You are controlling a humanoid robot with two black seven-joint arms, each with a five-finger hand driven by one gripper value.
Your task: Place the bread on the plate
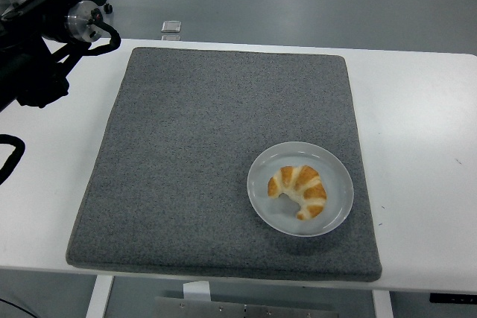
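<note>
Bread [299,191] is already on the plate [261,199], so the main job looks done.

Start with the robot. Its left arm [45,42] is up in the top left corner, over the white table [417,124] and well away from the plate. Only the black arm parts and a bit of the white wrist show. The hand itself runs off the top of the picture, so I cannot tell if it is open or closed. It is not near the bread, and nothing can be seen hanging from the arm. The right arm is not in the picture at all.

Next comes the big gray mat [194,154]. It covers most of the middle of the table, and its left side is bare.

The plate is round and pale and sits on the mat, toward the near right corner. The bread is a curved roll, golden brown with lighter stripes. It lies flat inside the plate, a little to the right of the middle, and no part hangs over the rim.

A small silver thing [171,27] sits past the far edge of the table; it is too small to tell what it is.

As far as I can judge, nothing much is left to do. The arm may just need to go back to its resting place.
</note>
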